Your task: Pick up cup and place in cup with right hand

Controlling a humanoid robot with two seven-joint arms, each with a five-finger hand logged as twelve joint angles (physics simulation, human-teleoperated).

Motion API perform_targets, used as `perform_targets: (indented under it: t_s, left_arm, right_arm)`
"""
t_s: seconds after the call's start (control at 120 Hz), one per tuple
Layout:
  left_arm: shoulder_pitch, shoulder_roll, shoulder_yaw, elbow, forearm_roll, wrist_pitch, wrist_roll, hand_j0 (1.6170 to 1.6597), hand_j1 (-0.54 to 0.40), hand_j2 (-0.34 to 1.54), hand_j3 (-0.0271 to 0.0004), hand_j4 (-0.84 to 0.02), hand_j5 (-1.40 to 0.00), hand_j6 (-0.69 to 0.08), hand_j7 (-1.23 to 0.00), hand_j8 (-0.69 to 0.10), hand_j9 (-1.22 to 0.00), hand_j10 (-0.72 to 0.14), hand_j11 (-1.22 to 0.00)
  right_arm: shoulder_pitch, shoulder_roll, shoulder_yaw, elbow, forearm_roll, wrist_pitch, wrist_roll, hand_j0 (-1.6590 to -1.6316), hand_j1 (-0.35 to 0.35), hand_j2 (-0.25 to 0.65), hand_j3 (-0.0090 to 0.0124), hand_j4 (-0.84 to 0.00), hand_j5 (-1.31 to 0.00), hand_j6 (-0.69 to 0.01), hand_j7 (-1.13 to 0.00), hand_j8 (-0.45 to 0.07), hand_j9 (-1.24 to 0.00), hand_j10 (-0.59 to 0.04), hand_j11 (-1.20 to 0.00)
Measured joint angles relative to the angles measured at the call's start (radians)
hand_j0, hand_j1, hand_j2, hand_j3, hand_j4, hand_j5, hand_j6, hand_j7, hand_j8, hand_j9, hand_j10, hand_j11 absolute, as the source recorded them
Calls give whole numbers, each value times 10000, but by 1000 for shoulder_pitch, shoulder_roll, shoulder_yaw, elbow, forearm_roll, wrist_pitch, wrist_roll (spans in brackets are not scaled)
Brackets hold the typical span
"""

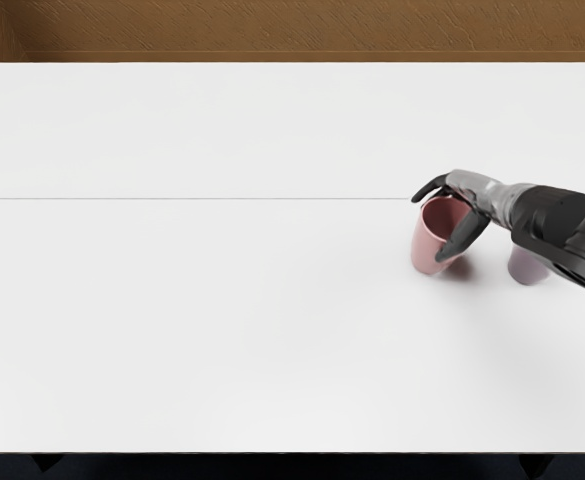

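Cups: purple cup (525, 268) nearest, on white table (222, 330), partly hidden under right arm (564, 222). Pink cup (429, 240) slightly farther, to its left, mouth up, grasped by right hand (479, 197): thumb (459, 242) across near side, fingers (432, 186) curved past far rim. Thin seam (192, 198) runs beyond; brown surface (292, 28) farthest.

Running bright and even over the table (172, 330), bleaching to near flat white around the pink cup (428, 236). Falling from overhead, by the look of it. Casting a soft-edged shadow just right of the pink cup's base, spreading fainter toward the near side. Darkening inside the pink cup. Dimming to warm brown on the wood (292, 28) beyond the pink cup. Staying crisp along the pink cup's rim.
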Motion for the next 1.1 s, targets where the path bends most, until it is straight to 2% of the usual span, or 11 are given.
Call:
perform_targets:
  t_s: [0.008, 0.025, 0.167, 0.217, 0.233, 0.45, 0.583, 0.642, 0.8, 0.858, 1.1]
  left_arm:
    - [0, 0, 0, 0, 0, 0, 0, 16581, 3489, 0, -1, 1, -1, 2, -1, 2, -1, 2, -1]
    - [-1, 0, 0, 0, 0, 0, 0, 16581, 3489, 0, -1, 1, -1, 2, -1, 2, -1, 2, -1]
    - [0, 0, 0, 0, 0, 0, 0, 16581, 3489, 0, -1, 1, -1, 2, -1, 2, -1, 2, -1]
    - [0, 0, 0, 0, 0, 0, 0, 16581, 3489, 0, -1, 1, -1, 1, -1, 2, -1, 2, -1]
    - [-1, 0, 0, 0, 0, 0, 0, 16581, 3489, 0, -1, 1, -1, 1, -1, 1, -1, 1, -1]
    - [0, 0, 0, 0, 0, 0, 0, 16581, 3489, -1, 0, 1, 0, 2, 0, 2, 0, 2, 0]
    - [0, 0, 0, 0, 0, 0, 0, 16581, 3489, -1, 0, 1, 0, 2, 0, 2, 0, 2, 0]
    - [-1, 0, 0, 0, 0, 0, 0, 16581, 3489, -1, 0, 1, 0, 1, 0, 2, 0, 2, 0]
    - [0, 0, 0, 0, 0, 0, 0, 16581, 3489, 0, -1, 1, -1, 1, -1, 1, -1, 1, -1]
    - [0, 0, 0, 0, 0, 0, 0, 16581, 3489, 0, -1, 1, -1, 2, -1, 2, -1, 1, -1]
    - [0, 0, 0, 0, 0, 0, 0, 16581, 3488, 0, -1, 1, -2, 2, -1, 2, -2, 2, -2]
  right_arm:
    - [3, 0, 0, 0, 2, 3, 0, -16556, 431, -842, -9, -3635, -5333, -3355, -5044, -2594, -5190, -2976, -5060]
    - [10, -1, 0, 0, 7, 8, 0, -16555, 390, -897, 0, -3657, -5334, -3406, -5059, -2620, -5202, -3016, -5075]
    - [87, -24, 2, 0, 56, 72, 0, -16549, 282, -1105, 0, -3772, -5370, -3542, -5151, -2676, -5319, -3042, -5203]
    - [111, -49, 5, 0, 71, 102, 0, -16546, 216, -1155, -7, -3800, -5377, -3536, -5173, -2672, -5354, -3052, -5236]
    - [120, -57, 6, 0, 78, 113, 0, -16546, 220, -1164, 0, -3806, -5381, -3571, -5179, -2712, -5359, -3071, -5242]
    - [206, -174, 9, -1, 122, 239, 0, -16539, -11, -1435, 0, -3814, -5436, -3830, -5220, -2791, -5373, -3095, -5284]
    - [246, -227, 9, -1, 129, 297, 0, -16540, 37, -1358, 0, -3778, -5474, -3875, -5223, -2831, -5363, -3017, -5284]
    - [264, -242, 9, -1, 145, 315, 0, -16549, 222, -945, 0, -3813, -5437, -3904, -5224, -2874, -5323, -2947, -5260]
    - [284, -269, 9, -1, 165, 337, 0, -16555, 507, -670, -3, -3863, -5461, -3992, -5257, -2692, -5389, -2672, -5334]
    - [286, -286, 9, -2, 167, 342, 0, -16554, 544, -574, -9, -3901, -5462, -3972, -5276, -2682, -5387, -2736, -5329]
    - [286, -335, 9, -2, 168, 359, 0, -16550, 593, -533, -5, -3983, -5464, -3910, -5314, -2637, -5378, -2713, -5328]
